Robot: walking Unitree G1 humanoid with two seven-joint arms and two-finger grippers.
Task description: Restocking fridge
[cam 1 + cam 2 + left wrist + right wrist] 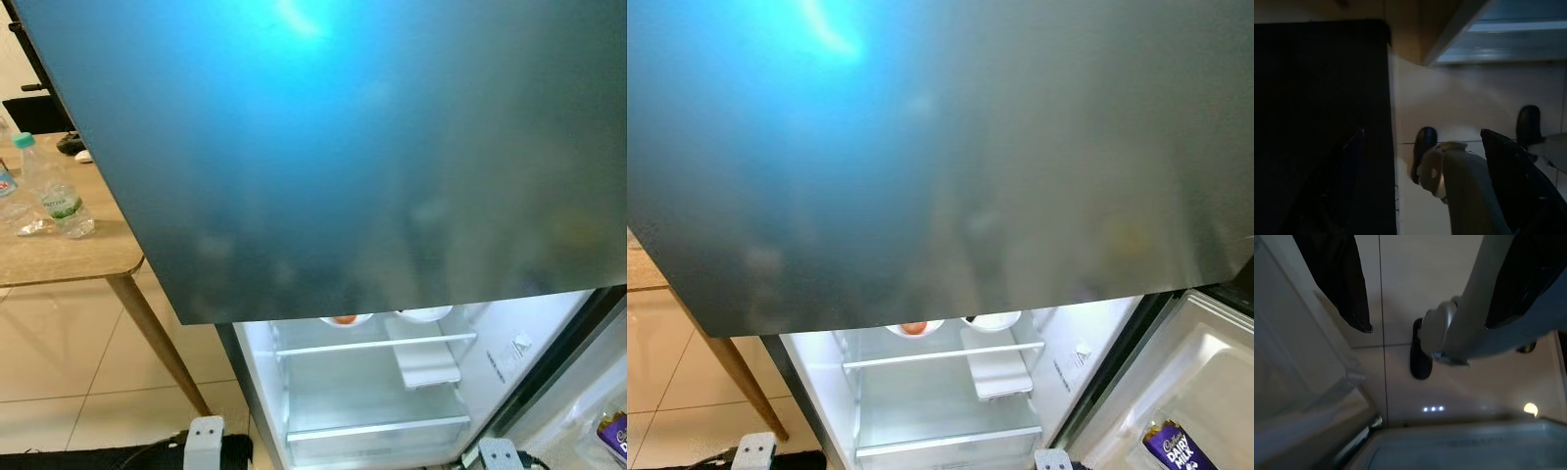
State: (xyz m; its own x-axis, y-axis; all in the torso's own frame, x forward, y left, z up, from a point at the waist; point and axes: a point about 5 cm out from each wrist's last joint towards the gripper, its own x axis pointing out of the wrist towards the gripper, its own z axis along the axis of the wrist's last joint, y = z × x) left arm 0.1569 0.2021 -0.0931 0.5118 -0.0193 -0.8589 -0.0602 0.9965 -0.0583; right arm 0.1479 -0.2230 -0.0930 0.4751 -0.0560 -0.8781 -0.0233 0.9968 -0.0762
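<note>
The fridge's dark glossy upper door [372,147] is closed. Below it the lit lower compartment [372,392] stands open, with clear shelves [377,345] and a small white tray [426,364]. Two white bowls [991,320] sit at the top of it, one holding something orange-red [913,327]. A purple chocolate bar [1176,448] lies in the open door's bin at the right. My left gripper [1422,132] hangs open over the floor beside my leg. My right gripper [1427,327] also hangs open, next to the fridge's open door, with nothing between its fingers.
A wooden table [69,255] stands to the left of the fridge, with plastic water bottles [54,191] on it and a slanted leg [157,343] near the fridge. Beige floor tiles [59,362] lie below. My foot [1420,357] shows on the floor.
</note>
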